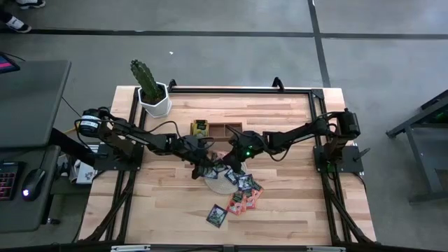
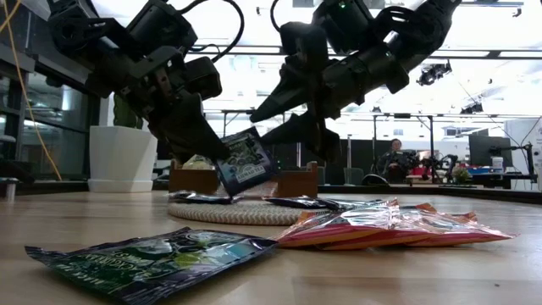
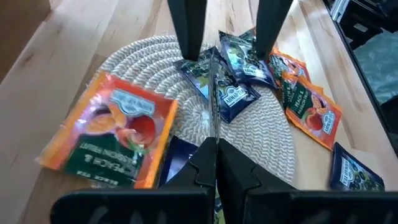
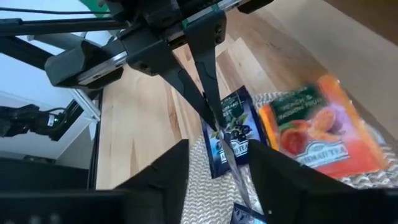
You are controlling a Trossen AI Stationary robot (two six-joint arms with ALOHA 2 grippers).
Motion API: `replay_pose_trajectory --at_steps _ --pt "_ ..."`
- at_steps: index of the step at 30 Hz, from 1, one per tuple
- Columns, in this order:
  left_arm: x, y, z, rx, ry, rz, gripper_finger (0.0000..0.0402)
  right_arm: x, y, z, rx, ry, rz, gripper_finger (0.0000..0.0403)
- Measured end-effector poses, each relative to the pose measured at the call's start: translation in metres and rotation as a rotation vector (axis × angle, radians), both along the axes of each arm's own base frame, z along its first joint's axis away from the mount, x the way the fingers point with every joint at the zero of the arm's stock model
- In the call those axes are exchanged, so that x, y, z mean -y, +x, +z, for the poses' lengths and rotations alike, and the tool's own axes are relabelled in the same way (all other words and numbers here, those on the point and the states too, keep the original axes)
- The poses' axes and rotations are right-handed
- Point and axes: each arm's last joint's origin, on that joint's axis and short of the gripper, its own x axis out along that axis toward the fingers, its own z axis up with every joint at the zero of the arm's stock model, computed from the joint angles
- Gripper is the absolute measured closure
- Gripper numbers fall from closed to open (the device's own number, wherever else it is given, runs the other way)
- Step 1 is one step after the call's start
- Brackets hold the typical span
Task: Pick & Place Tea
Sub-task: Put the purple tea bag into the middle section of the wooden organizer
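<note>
Tea sachets, small flat paper squares in dark blue and orange-red (image 1: 241, 199), lie scattered on and just beside the round pale woven mat (image 3: 143, 59), with one green-and-dark packet (image 2: 157, 254) lying well apart from it. Up above the mat, the left gripper (image 2: 222, 158) has its fingers pinched on one dark blue sachet (image 2: 246, 161), lifted clear and tilted. Right gripper (image 3: 227, 43) hovers over the mat too, fingers spread and holding nothing.

Left gripper (image 2: 222, 157), centre frame, pinches a dark blue sachet (image 2: 246, 163) above the woven mat (image 2: 233, 212); right gripper (image 2: 275, 119) alongside, fingers parted.
</note>
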Motion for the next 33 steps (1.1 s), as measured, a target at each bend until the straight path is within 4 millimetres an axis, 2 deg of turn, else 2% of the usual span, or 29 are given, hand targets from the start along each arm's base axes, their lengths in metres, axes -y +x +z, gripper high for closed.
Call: replay_pose_trajectory --at_steps 4,8,18,23,29,33 --pt "0.0 -0.001 0.006 0.032 0.013 -0.03 0.0401 0.004 0.0 0.0 0.0 0.027 0.035 0.0211" --pt "-0.007 -0.005 0.017 0.057 0.027 -0.04 0.0401 0.008 -0.002 0.004 -0.001 0.053 0.065 0.0199" --pt "-0.05 -0.034 0.055 0.001 0.185 -0.04 0.0401 0.01 -0.014 0.026 -0.015 0.042 0.088 0.0199" --pt "-0.069 -0.03 0.081 -0.032 0.322 -0.106 0.0401 0.007 -0.015 0.026 -0.028 0.056 0.085 0.0198" --pt "-0.095 -0.013 0.112 -0.094 0.477 -0.151 0.0401 0.001 -0.015 0.025 -0.032 0.054 0.085 0.0198" --pt "-0.111 -0.005 0.119 -0.191 0.528 -0.16 0.0401 -0.004 -0.015 0.025 -0.033 0.034 0.065 0.0197"
